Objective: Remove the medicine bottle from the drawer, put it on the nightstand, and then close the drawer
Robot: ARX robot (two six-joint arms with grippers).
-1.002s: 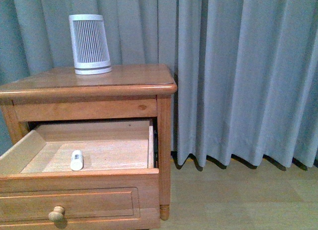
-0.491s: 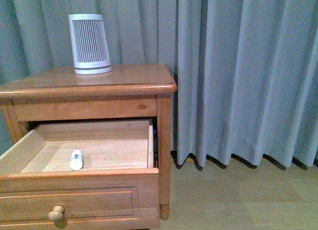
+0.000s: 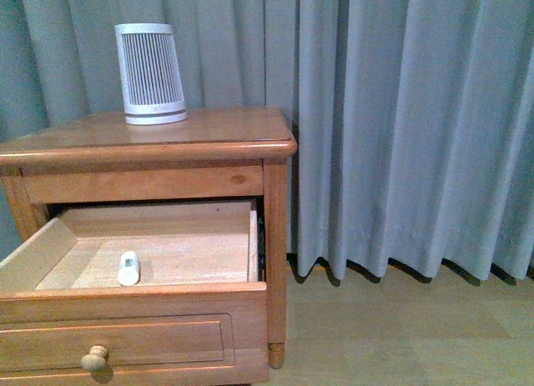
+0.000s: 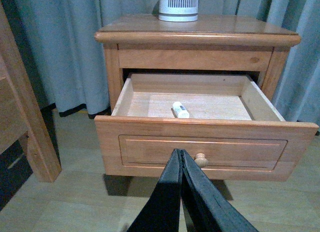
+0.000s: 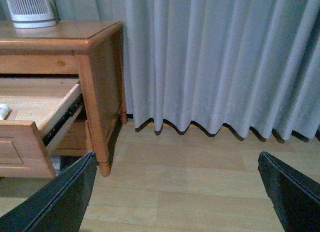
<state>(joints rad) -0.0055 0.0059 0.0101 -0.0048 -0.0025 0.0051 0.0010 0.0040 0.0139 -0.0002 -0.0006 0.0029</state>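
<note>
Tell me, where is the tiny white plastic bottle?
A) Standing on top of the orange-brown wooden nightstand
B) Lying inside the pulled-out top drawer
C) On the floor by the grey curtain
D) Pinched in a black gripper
B: the tiny white plastic medicine bottle lies on its side on the pale wood floor of the open orange-brown wooden drawer, with nothing gripping it.

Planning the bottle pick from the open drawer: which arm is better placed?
Left, probably. Left gripper faces the drawer, medicine bottle almost straight ahead, though its jaws are shut. Right gripper is open but faces curtain and floor beside the nightstand.
</note>
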